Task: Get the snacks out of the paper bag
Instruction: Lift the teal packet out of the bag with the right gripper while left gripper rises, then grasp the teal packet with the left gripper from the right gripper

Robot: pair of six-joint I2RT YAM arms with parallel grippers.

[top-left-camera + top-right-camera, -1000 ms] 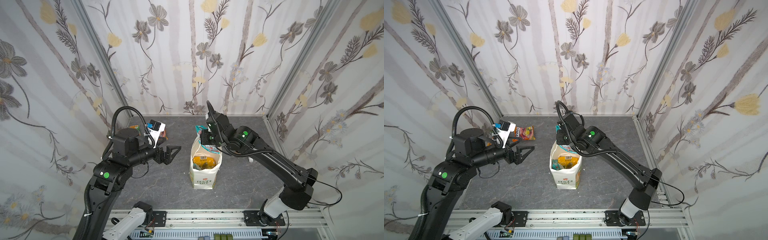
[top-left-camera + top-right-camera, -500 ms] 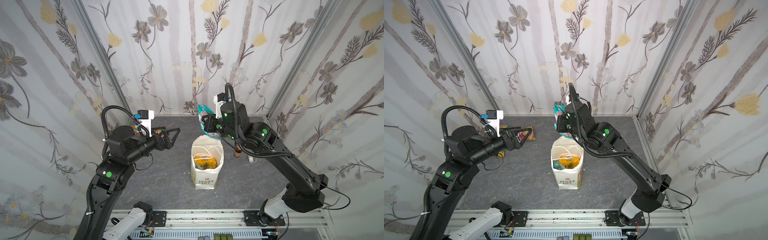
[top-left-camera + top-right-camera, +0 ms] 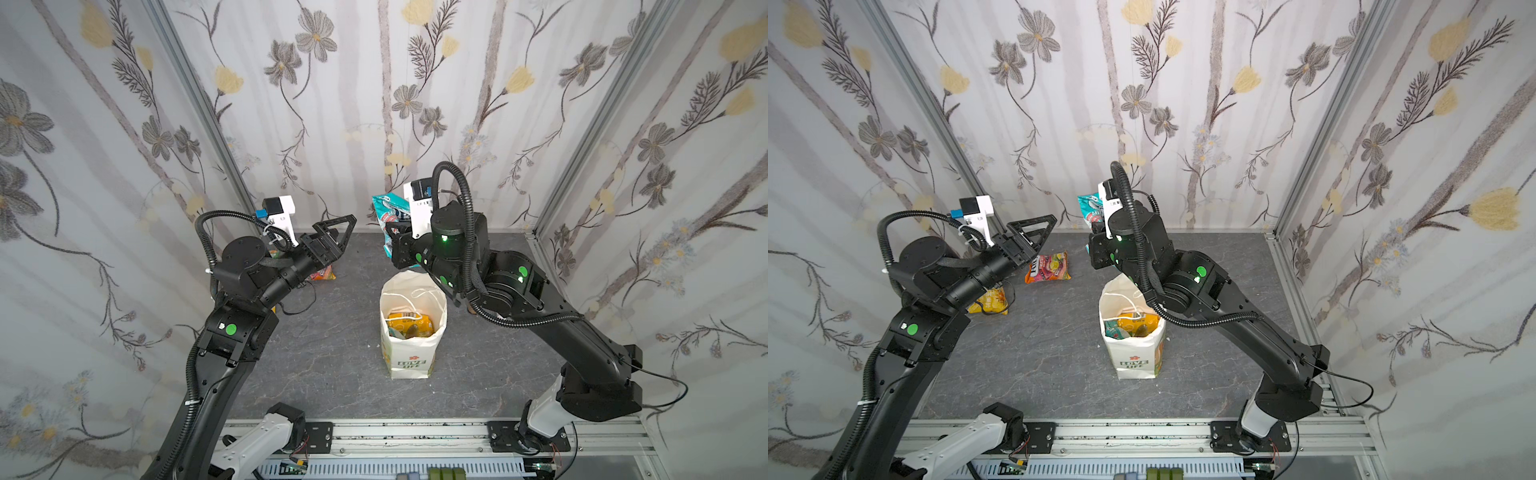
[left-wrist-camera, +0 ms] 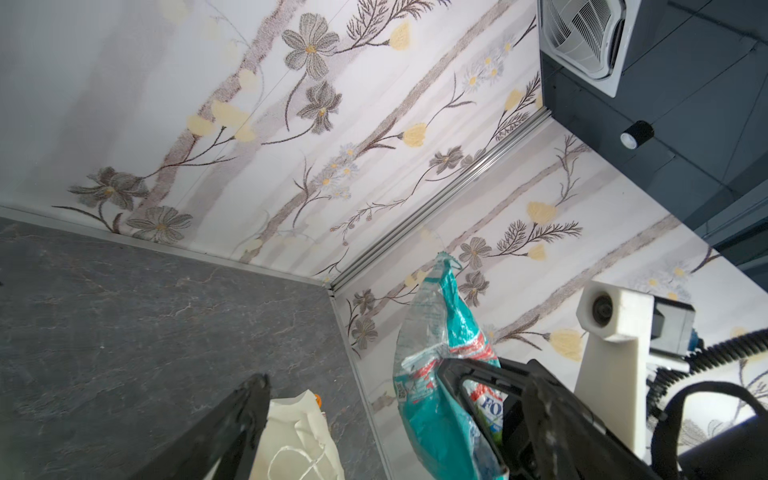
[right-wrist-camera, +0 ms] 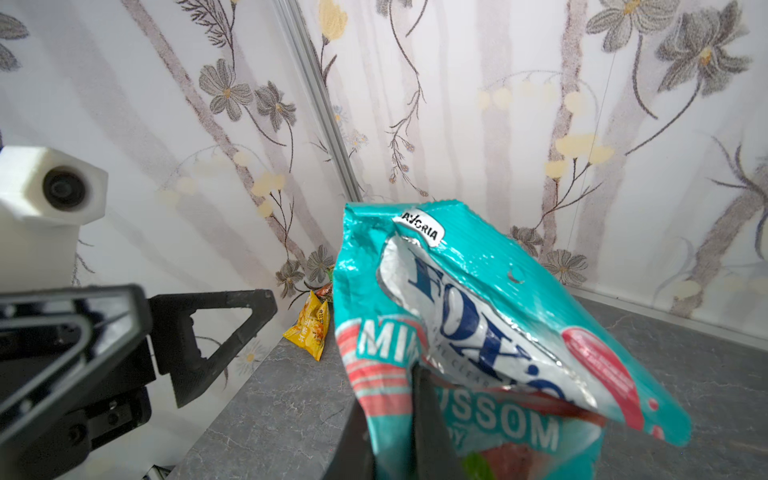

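- Top views both, starting at the left edge of the tabletop (image 3: 1059,365): a yellow packet (image 3: 990,301) lies flat there, half tucked under the left arm (image 3: 905,345).
- Next up is the left gripper (image 3: 347,228), hanging in the air over the back-left corner area. Jaws are spread wide and there's nothing in them. The left wrist view agrees, big gap with the table, wall, paper bag and the teal packet in the right gripper showing through it.
- Just below and past it, an orange-and-pink packet (image 3: 1048,266) sits on the tabletop close to the back edge, apart from the yellow one.
- Then the teal packet (image 3: 384,212), the "FOX'S" mint one going by the right wrist view. It's off the table and fully out of the bag, held upright near the back edge. It's close to the left gripper's tips, but the top views show a gap.
- The right gripper (image 3: 391,232) is clamped tight on that packet's lower half.
- Last, the paper bag (image 3: 1133,361) stands upright around mid-tabletop, mouth open, string handles (image 3: 417,296) flopped inside. A yellow-orange packet (image 3: 407,322) and a small teal one (image 3: 1113,328) are in there; the rest is too jumbled to tell.
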